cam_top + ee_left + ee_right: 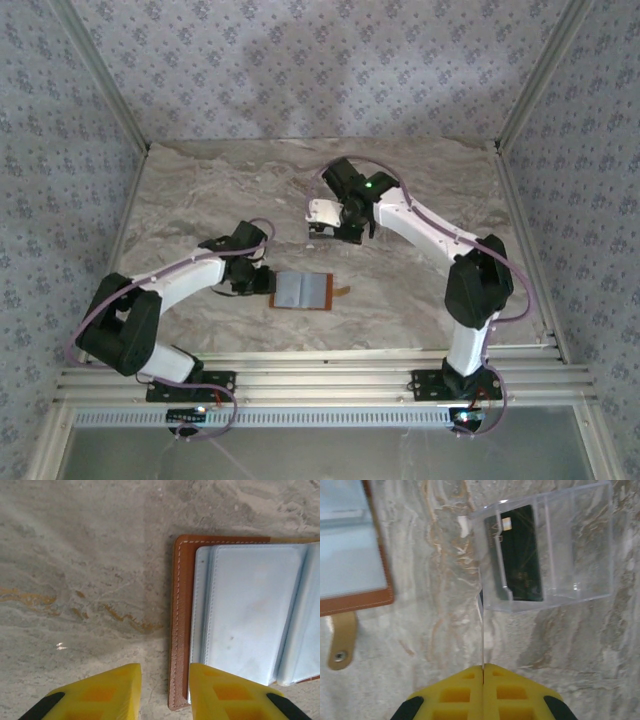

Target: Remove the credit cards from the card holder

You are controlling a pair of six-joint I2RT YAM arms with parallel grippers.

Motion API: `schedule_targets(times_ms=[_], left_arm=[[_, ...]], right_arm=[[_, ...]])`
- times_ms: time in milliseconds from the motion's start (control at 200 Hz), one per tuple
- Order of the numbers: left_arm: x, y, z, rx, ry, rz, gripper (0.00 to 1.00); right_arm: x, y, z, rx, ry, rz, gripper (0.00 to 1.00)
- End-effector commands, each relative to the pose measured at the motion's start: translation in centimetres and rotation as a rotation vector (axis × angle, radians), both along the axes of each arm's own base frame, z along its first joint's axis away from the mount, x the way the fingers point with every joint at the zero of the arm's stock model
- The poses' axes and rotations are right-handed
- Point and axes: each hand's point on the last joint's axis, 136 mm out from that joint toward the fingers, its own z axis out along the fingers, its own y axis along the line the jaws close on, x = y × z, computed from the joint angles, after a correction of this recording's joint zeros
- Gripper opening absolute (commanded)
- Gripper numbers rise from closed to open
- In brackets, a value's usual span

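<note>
Card holder [302, 290] flat, long axis left-right; left claw [164, 679] ajar, right claw [483, 672] tight on edge-on card [482, 630].

A: Quantity, card holder [302, 290]?
B: One, with one strap tab [341, 640].
A: Quantity, cards?
B: One dark card [520, 552], in the one clear stand [580, 545] beside the card holder. One thin edge-on sheet [482, 640], type undetermined.
A: Pincers?
B: Two: left pincer [165, 690], right pincer [483, 685].

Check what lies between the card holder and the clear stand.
Bare marble table, in the right wrist view; the right pincer holds a credit card edge-on by the clear stand.
</note>
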Motion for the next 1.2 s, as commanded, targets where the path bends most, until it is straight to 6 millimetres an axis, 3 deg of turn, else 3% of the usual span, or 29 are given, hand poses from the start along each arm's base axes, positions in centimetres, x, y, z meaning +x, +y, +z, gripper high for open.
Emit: schedule_targets(times_ms=[0, 210, 545, 924, 1099, 1199], left_arm=[[0.3, 0.5, 0.8, 0.000, -0.034, 0.018, 0.31], [0.3, 0.7, 0.9, 0.004, -0.037, 0.032, 0.31], [0.0, 0.8, 0.7, 0.006, -0.022, 0.037, 0.31], [-0.6, 1.2, 0.5, 0.014, -0.007, 0.039, 0.32], [-0.6, 1.1, 0.6, 0.013, -0.007, 0.032, 0.32], [-0.6, 1.3, 0.8, 0.019, -0.014, 0.029, 0.32]], right_arm=[[1.5, 0.2, 0.2, -0.057, -0.011, 0.110, 0.00], [4.2, 1.8, 0.3, -0.057, -0.008, 0.166, 0.00], [6.9, 3.4, -1.6, -0.075, 0.007, 0.215, 0.00], [7.7, 2.8, -6.2, -0.119, 0.090, 0.216, 0.00], [8.1, 3.0, -6.7, -0.113, 0.084, 0.220, 0.00], [9.8, 3.1, -6.5, -0.123, 0.008, 0.201, 0.17]])
